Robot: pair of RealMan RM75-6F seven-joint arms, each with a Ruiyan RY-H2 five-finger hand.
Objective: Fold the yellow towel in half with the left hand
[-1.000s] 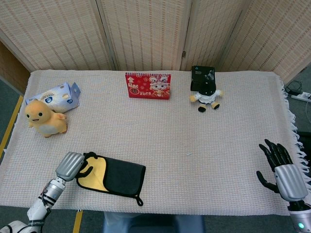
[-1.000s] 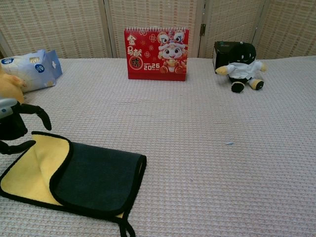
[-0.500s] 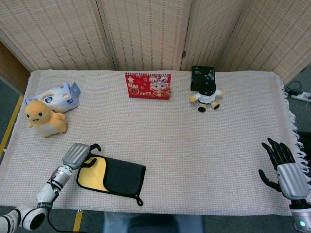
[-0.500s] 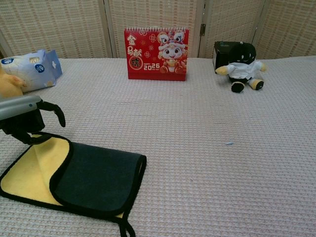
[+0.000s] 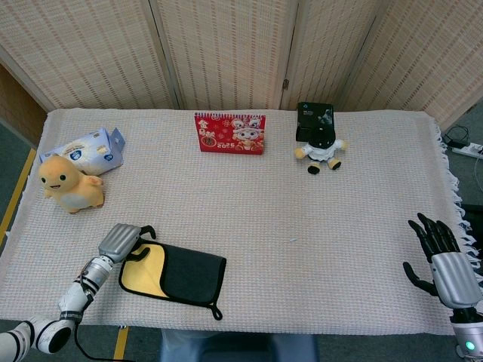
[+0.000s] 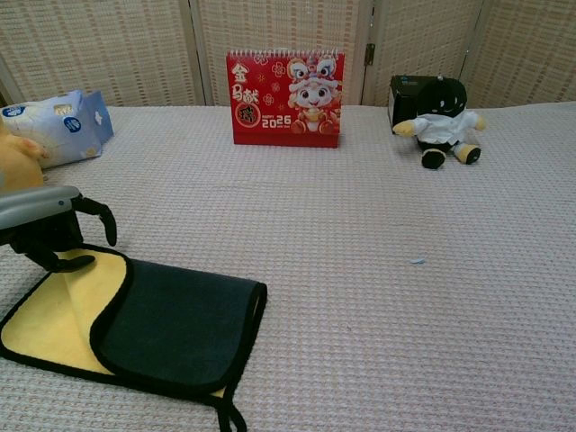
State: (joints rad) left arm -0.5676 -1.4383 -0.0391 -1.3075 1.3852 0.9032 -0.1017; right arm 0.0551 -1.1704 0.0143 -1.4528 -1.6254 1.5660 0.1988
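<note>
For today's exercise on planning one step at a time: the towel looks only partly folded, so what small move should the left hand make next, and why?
Probably close the left hand on the towel's far left corner. The dark half already lies folded over the yellow side, leaving only a yellow strip showing at the left. The hand holds nothing, with its fingers curled above the towel's far left corner, so it needs a grip there before it can fold the towel.

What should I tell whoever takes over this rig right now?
Left hand: open, holding nothing, fingers curled over the far left corner of the yellow towel.
Right hand: open, idle at the table's right edge.
Towel lies at the front left, its dark side folded over most of the yellow, a yellow strip showing on the left.
Done: the left hand has reached the towel.
Left: grip the towel's far left corner with the left hand and fold.
</note>
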